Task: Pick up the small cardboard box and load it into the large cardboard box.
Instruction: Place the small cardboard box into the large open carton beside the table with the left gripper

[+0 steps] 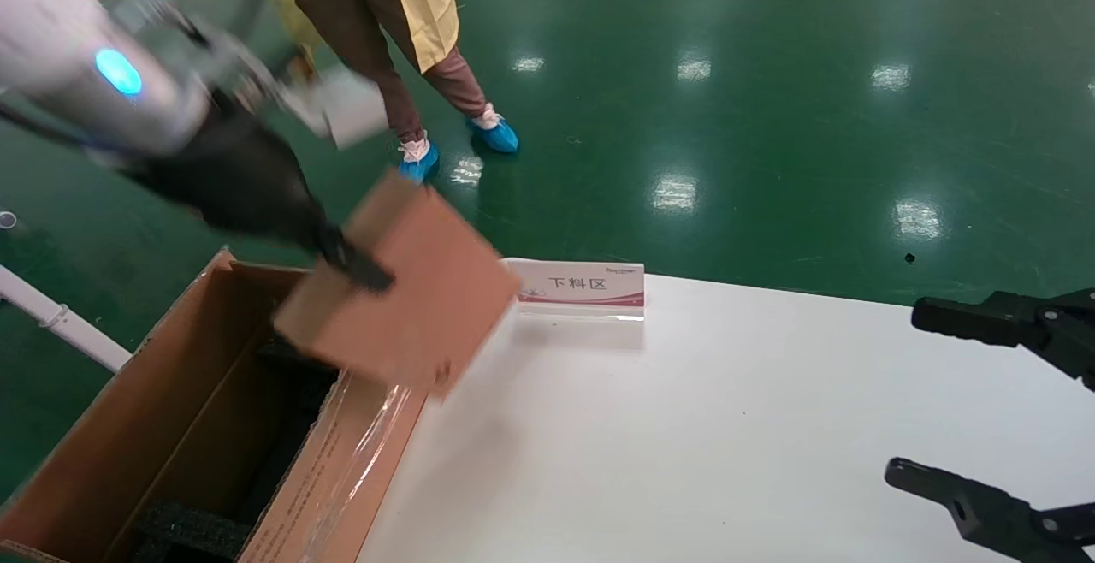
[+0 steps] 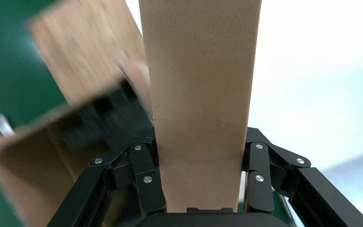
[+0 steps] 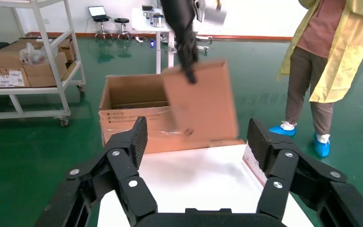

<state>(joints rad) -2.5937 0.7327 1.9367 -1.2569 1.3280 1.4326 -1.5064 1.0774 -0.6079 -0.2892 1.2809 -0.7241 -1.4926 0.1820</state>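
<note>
The small cardboard box point(image 1: 402, 285), plain brown and tilted, hangs in the air over the far right corner of the large cardboard box point(image 1: 128, 435). My left gripper point(image 1: 351, 263) is shut on its upper edge; in the left wrist view the small cardboard box point(image 2: 201, 94) fills the gap between both fingers point(image 2: 144, 177). The large cardboard box stands open beside the white table's left end, black foam point(image 1: 282, 452) inside, taped flap toward the table. From the right wrist view the small cardboard box point(image 3: 201, 106) hangs in front of the large cardboard box point(image 3: 132, 111). My right gripper point(image 1: 902, 392) stays open above the table's right side.
A white table point(image 1: 684, 426) carries an acrylic sign point(image 1: 582, 285) at its far edge. A person in a yellow coat point(image 1: 393, 41) stands on the green floor beyond the carton. A shelf cart with boxes point(image 3: 23, 66) stands farther off.
</note>
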